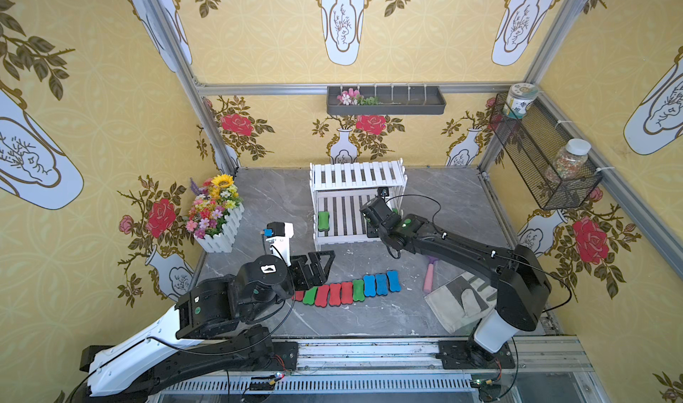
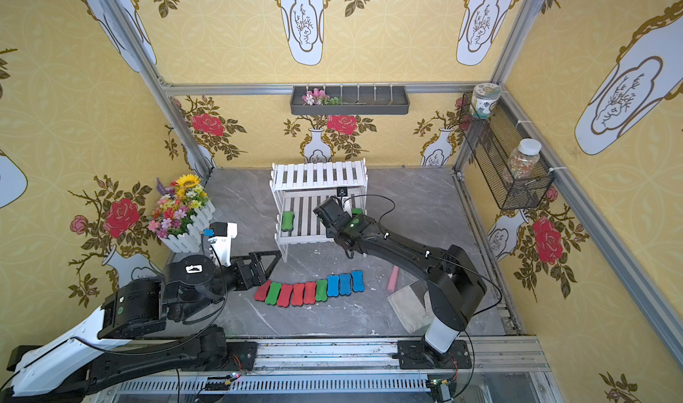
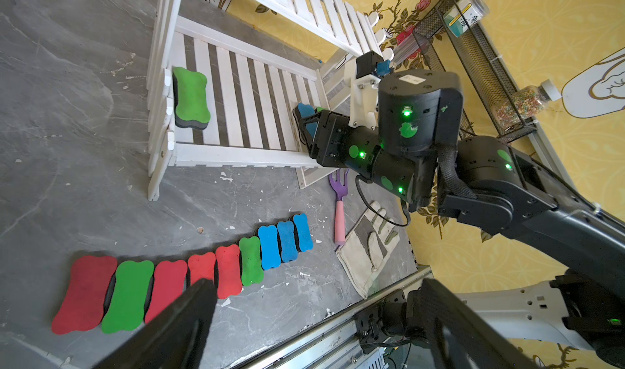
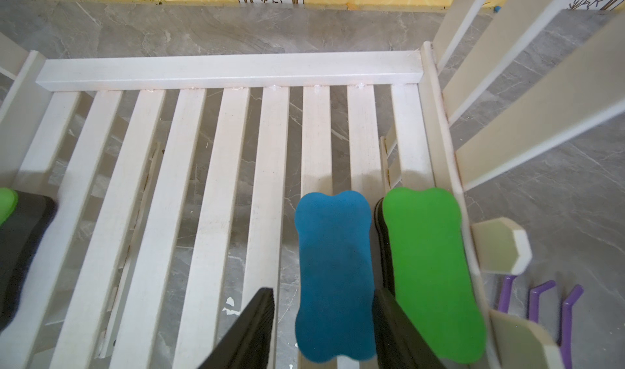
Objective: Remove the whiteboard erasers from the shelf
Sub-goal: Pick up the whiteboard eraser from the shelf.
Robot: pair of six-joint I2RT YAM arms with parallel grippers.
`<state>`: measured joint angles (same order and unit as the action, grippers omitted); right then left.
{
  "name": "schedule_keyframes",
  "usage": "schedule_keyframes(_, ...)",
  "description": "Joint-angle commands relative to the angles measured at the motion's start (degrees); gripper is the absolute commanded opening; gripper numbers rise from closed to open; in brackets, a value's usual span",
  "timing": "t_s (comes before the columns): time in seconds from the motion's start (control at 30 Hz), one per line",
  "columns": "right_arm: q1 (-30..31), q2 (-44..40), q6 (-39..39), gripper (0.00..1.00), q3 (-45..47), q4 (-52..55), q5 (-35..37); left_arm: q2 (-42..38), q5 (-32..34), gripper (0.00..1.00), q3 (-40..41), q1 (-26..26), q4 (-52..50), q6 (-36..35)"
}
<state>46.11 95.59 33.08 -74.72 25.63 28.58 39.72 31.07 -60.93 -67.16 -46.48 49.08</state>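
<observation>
Twelve whiteboard erasers (image 1: pixel 334 293) were in view: four red, four green, four blue. Three lay on the lower tier of the shelf (image 1: pixel 354 189): one green eraser (image 1: pixel 323 220) at its left end, and one blue eraser (image 4: pixel 333 272) and a second green eraser (image 4: pixel 429 269) at its right end. Nine formed a single row (image 3: pixel 250 265) in front of the shelf: four red, two green, three blue. Right of the shelf were one glove (image 1: pixel 456 303), one hand fork (image 1: pixel 429 276) and two jars (image 1: pixel 565 161) in one mesh basket (image 1: pixel 532 153). Left of it stood one flower box (image 1: pixel 225 235). Above and behind it hung one wall tray (image 1: pixel 386 108).
</observation>
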Motion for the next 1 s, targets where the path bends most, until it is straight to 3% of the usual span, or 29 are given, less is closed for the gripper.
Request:
schedule_keyframes(0.0,-0.01,-0.6,-0.47,0.53,0.01,-1.77,0.54,0.35,-0.62,0.99,-0.11,-0.01,0.54,-1.0)
schedule_keyframes(0.97,-1.7,1.19,0.3,0.52,-1.75,1.78,1.76,1.82,-1.49,0.99,0.39,0.01,2.09,-1.51)
